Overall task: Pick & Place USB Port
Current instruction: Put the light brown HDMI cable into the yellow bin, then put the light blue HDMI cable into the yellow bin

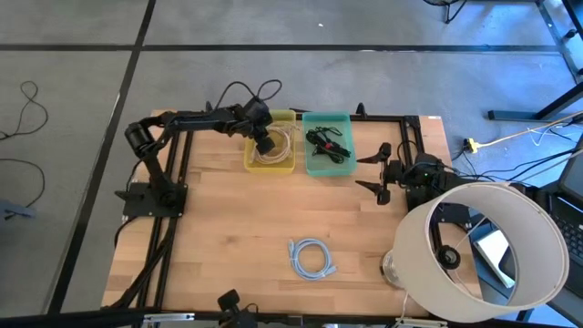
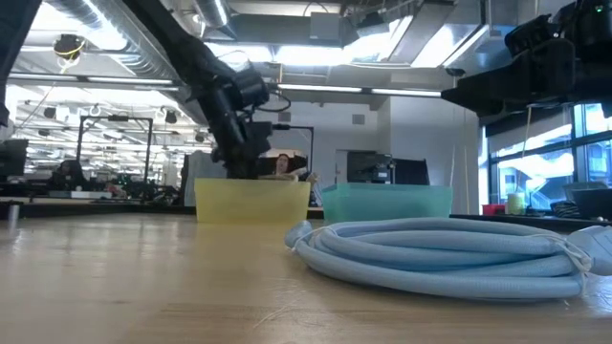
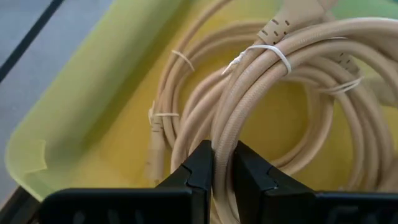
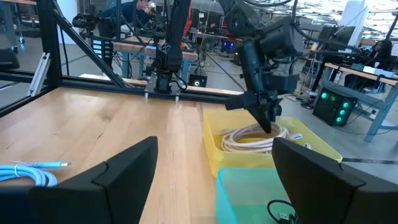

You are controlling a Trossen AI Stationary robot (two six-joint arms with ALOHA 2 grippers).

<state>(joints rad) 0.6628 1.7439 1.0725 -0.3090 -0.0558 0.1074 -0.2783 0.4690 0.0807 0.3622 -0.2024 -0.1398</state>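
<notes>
Beige cable coil (image 3: 261, 118) lies in the yellow bin (image 1: 271, 142) at upper centre of the high view, and my left tool (image 3: 222, 163) is pinched shut on one strand (fingers nearly touching). My right tool (image 1: 376, 170) waits wide open, holding nothing, right of the teal bin (image 1: 327, 144).

Grey floor (image 1: 73, 36), ceiling lights (image 2: 316, 55), windows (image 2: 535, 172), workbenches (image 4: 134, 46) behind

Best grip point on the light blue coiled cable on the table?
Light blue cable lies flat, tied in a loose oval. Come straight down from above and pinch across one side of the bundled loop, where strands run parallel; the open middle leaves room for a finger.
</notes>
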